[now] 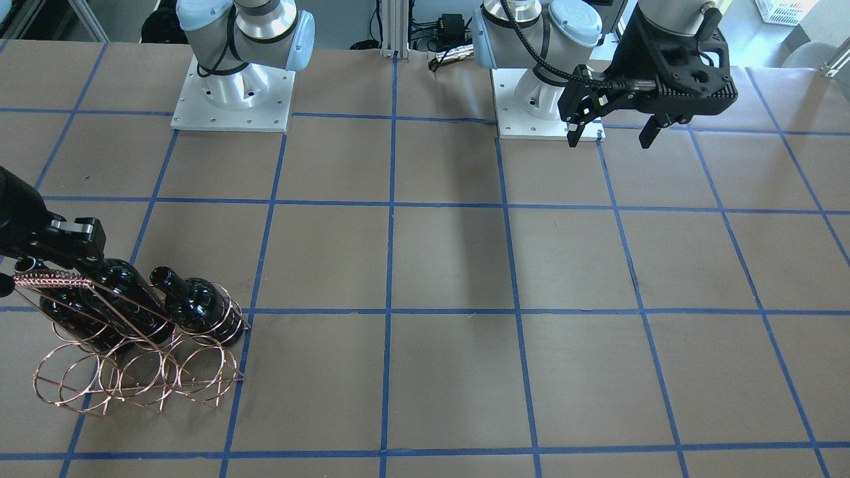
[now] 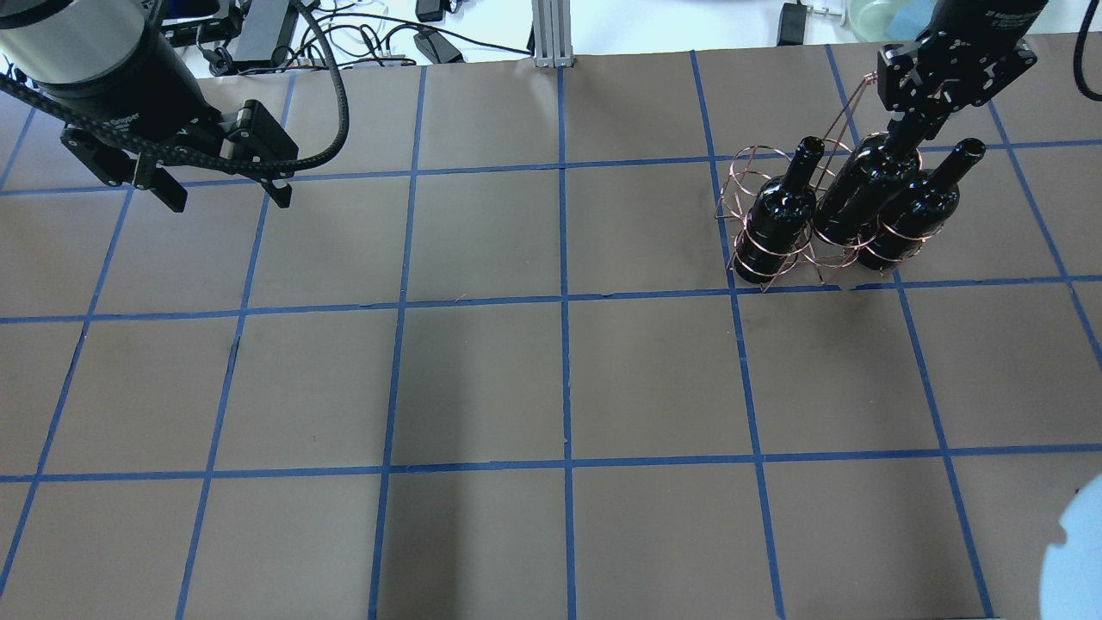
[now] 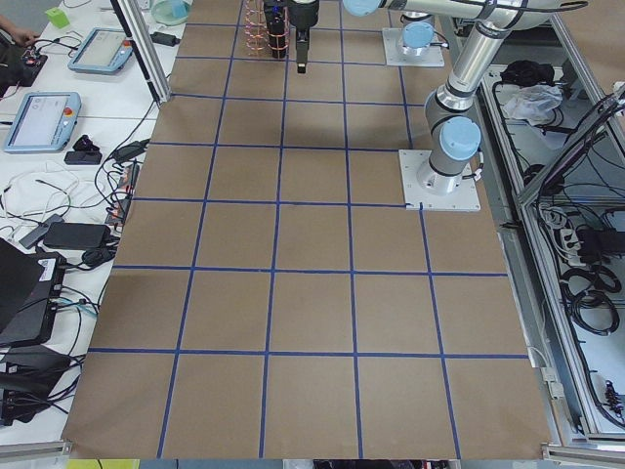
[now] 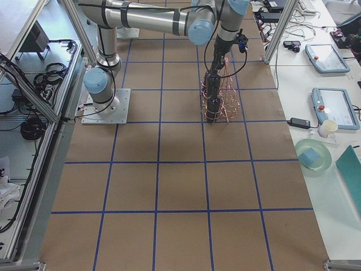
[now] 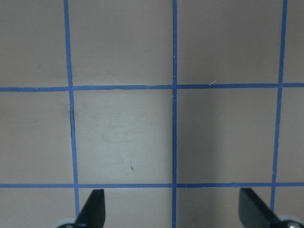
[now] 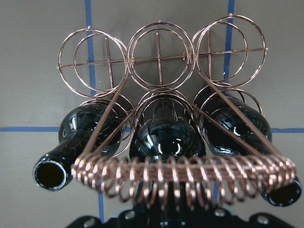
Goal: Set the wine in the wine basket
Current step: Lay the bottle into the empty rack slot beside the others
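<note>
Glass judged heavy, slick, brittle: right end effector point(image 2: 906, 133) clamps middle bottle point(image 2: 852, 202) at neck, likely the best hold; left end effector point(image 2: 229, 200) spread apart.

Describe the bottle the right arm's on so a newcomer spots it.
Find the copper wire basket at the overhead view's upper right; three black bottles lean in its rings. It is the middle bottle, whose neck is hidden in the right gripper, while the neighbours show open mouths.
</note>
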Robot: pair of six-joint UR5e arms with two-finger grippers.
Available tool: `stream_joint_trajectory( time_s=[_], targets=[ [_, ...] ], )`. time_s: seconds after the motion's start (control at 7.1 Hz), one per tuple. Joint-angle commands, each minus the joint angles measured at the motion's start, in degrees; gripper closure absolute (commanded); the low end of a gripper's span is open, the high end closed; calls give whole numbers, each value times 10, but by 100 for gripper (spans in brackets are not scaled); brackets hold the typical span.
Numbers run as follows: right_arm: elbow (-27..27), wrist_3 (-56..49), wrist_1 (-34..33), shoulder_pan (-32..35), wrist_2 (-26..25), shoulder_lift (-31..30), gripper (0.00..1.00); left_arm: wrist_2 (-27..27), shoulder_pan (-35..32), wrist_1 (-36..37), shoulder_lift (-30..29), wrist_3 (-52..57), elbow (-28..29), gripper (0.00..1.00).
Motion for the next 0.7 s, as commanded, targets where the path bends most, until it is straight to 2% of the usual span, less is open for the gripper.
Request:
stream_joint_trajectory(
  time_s=[0.0,0.14,0.28,0.42,0.56],
  targets=[
    [10,-1,-12,0,0,7,100,0,1,0,0,0,-1,0],
    [11,-1,-12,0,0,8,97,0,0,0,-1,0,-1,0],
    [11,3,-11,0,0,7,66,0,1,1,-1,0,-1,0],
    [11,1,-11,0,0,4,2,0,1,1,-2,0,-1,0],
    [10,0,-11,1,1,-5,0,0,1,1,-2,0,-1,0]
  ],
)
